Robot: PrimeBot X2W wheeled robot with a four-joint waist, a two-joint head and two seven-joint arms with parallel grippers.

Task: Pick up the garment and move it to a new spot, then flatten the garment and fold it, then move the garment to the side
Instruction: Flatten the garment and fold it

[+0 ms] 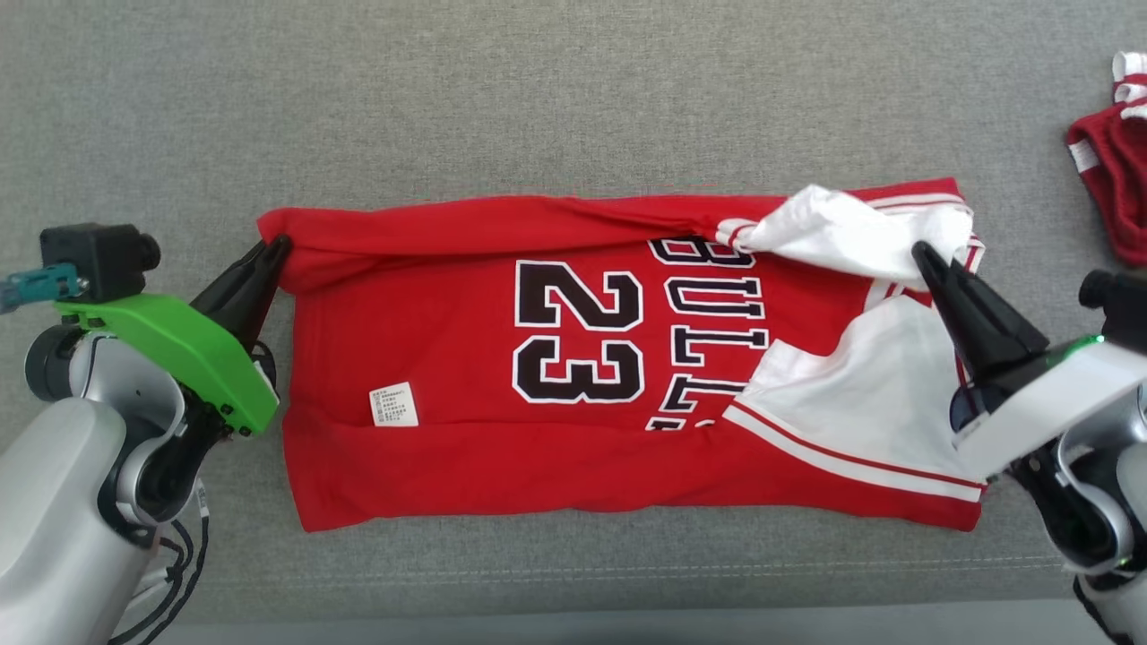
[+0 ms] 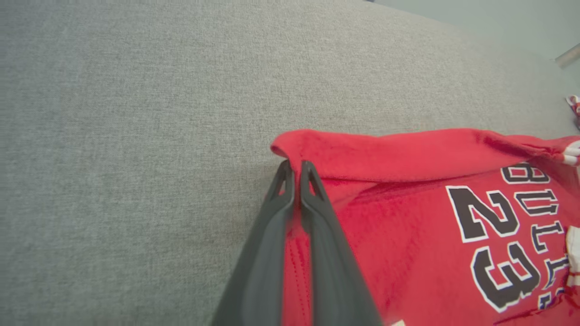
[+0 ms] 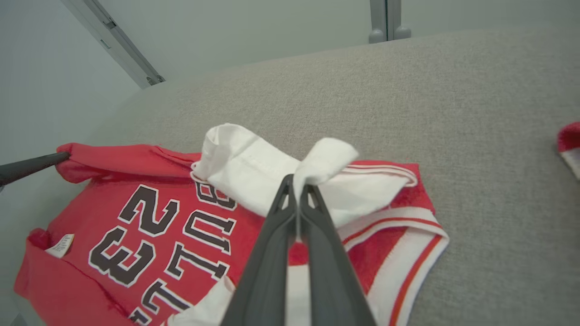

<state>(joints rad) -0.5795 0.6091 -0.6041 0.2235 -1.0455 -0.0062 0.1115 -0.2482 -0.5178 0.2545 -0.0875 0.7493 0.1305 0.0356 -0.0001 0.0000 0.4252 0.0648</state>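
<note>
The grey upholstered surface [image 1: 573, 98] spreads under everything, and the red jersey [image 1: 573, 466] lies across the middle of it, directly in front of me. Its long axis runs from my left to my right. The hem end is toward my left and the white-trimmed shoulder end toward my right, so the "23" reads sideways with its top to the right. My left gripper [image 1: 273, 251] is clamped on the far hem corner, with red cloth pinched between the closed fingers. My right gripper [image 1: 923, 255] is clamped on the white fabric [image 1: 833, 228] at the far shoulder corner. The far long edge is rolled up between the two grips, so I judge that I am mid-fold, bringing that edge toward the near one. To do it well, I should move both hands at the same height and pace. I should keep the span between them taut so the roll does not sag, and lay the edge down parallel to the near edge before letting go. Another red garment [image 1: 1111, 188] sits well apart at the far right. A small white label [image 1: 394, 403] shows near the hem.
</note>
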